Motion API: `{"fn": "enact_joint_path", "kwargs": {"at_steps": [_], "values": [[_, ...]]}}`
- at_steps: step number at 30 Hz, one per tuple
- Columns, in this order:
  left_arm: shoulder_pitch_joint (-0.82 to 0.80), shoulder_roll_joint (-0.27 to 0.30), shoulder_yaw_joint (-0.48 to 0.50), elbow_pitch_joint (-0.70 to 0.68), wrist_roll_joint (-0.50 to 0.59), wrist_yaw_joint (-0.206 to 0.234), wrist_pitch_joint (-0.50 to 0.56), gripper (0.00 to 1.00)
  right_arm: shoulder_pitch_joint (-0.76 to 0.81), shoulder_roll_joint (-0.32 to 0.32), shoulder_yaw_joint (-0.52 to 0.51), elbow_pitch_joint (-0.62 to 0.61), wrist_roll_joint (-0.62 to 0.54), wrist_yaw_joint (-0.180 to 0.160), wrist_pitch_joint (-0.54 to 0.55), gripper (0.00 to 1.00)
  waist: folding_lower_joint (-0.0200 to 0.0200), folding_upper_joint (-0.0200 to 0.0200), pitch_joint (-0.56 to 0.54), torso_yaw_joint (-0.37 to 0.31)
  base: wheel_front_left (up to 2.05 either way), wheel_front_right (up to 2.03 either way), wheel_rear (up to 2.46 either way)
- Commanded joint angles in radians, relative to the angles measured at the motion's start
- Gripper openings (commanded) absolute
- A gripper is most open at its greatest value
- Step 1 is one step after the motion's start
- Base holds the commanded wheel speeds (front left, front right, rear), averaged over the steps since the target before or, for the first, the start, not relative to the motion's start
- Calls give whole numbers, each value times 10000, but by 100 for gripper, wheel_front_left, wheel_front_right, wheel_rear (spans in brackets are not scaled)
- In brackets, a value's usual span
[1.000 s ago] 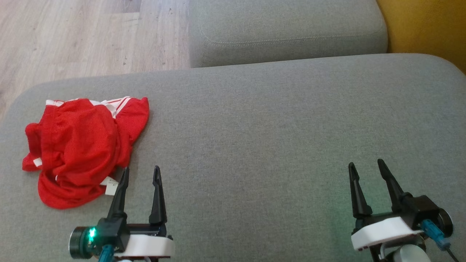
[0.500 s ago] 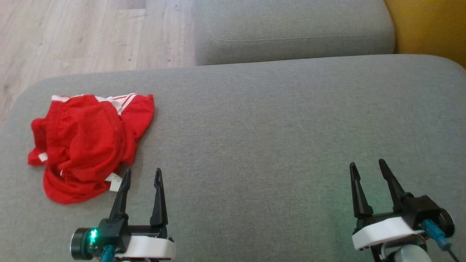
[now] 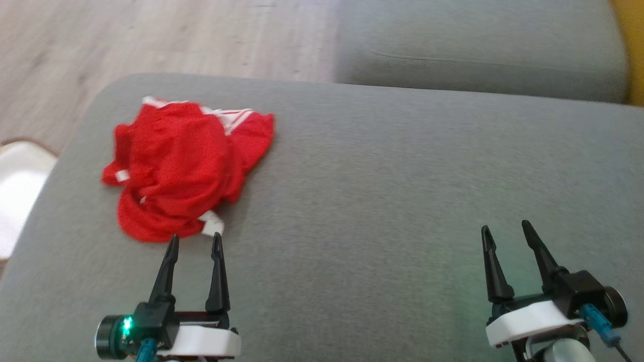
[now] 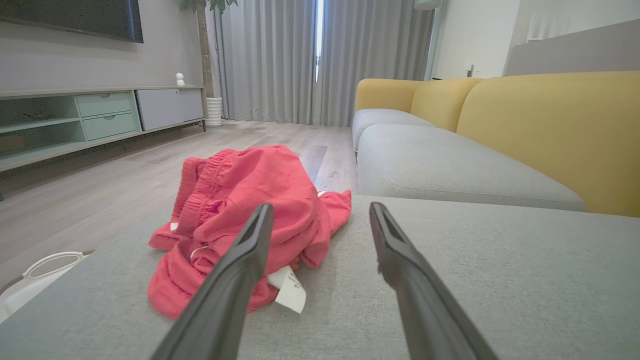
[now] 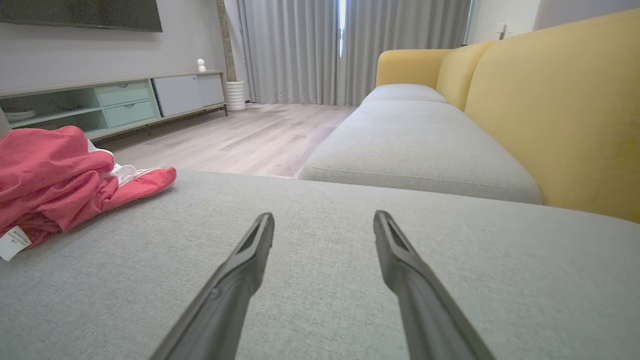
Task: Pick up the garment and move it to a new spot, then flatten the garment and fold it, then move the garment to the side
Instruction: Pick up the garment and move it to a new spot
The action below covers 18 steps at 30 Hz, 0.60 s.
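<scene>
A crumpled red garment (image 3: 178, 168) with white stripes and a white tag lies on the left part of the grey cushion (image 3: 382, 166). The left wrist view has the garment (image 4: 240, 220) just ahead and left of the fingers; the right wrist view catches the garment (image 5: 55, 185) at its left edge. My left gripper (image 3: 194, 242) stands open just in front of the garment's near edge, nothing between its fingers. Far right, my right gripper (image 3: 504, 230) is open over bare cushion.
A second grey cushion (image 3: 478, 45) lies beyond, with a yellow sofa back (image 5: 560, 110) to the right. Wooden floor (image 3: 151, 40) runs past the cushion's far left edge. A white object (image 3: 20, 186) sits on the floor at the left. A TV cabinet (image 4: 90, 115) stands across the room.
The head camera has swung left, so the whole scene shifted right and up. The garment now sits closer to my left gripper's fingertips. Both grippers stay open.
</scene>
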Motion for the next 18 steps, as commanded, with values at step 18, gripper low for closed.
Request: {"fn": "enact_joint_path", "kwargs": {"at_steps": [18], "values": [[-220, 54, 642, -513, 76, 171, -93, 100, -231, -104, 247, -287, -323, -7, -109, 100, 0, 0, 138, 2654, 0, 0, 0]]}}
